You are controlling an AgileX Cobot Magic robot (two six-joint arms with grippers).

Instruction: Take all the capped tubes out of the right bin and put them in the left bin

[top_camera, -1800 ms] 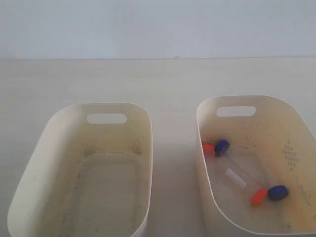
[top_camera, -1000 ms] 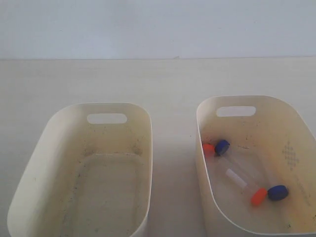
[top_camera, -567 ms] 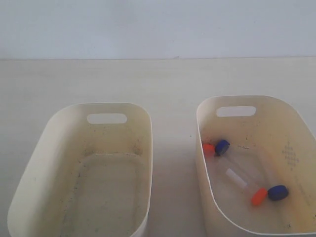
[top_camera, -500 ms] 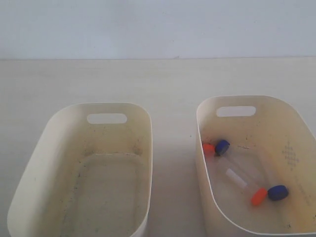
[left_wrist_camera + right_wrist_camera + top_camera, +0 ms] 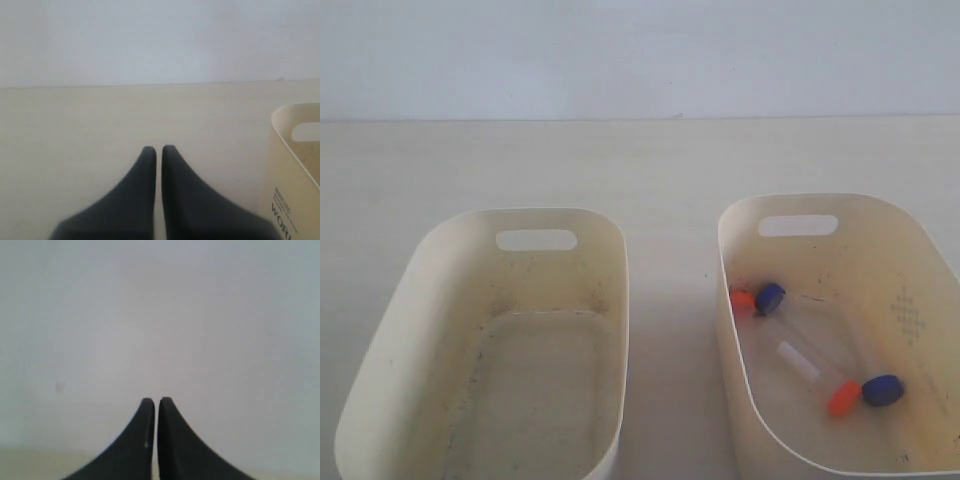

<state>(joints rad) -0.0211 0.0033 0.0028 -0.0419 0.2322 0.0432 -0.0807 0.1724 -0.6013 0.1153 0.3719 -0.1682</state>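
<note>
The right bin (image 5: pixel 910 235), a cream tub with a dot diamond on its inner wall, holds several capped tubes: orange-red caps (image 5: pixel 743 299) (image 5: pixel 841 398) and dark blue caps (image 5: pixel 769 297) (image 5: pixel 882 390) on clear bodies. The left bin (image 5: pixel 440 300) stands beside it with nothing inside. Neither gripper shows in the exterior view. My left gripper (image 5: pixel 158 149) is shut on nothing, low over bare table, with a bin's end wall (image 5: pixel 287 165) to one side. My right gripper (image 5: pixel 155 401) is shut on nothing and faces a blank wall.
Both bins stand on a pale tabletop (image 5: pixel 650 170) that runs back to a white wall (image 5: pixel 640 50). A strip of bare table (image 5: pixel 675 350) separates the two bins.
</note>
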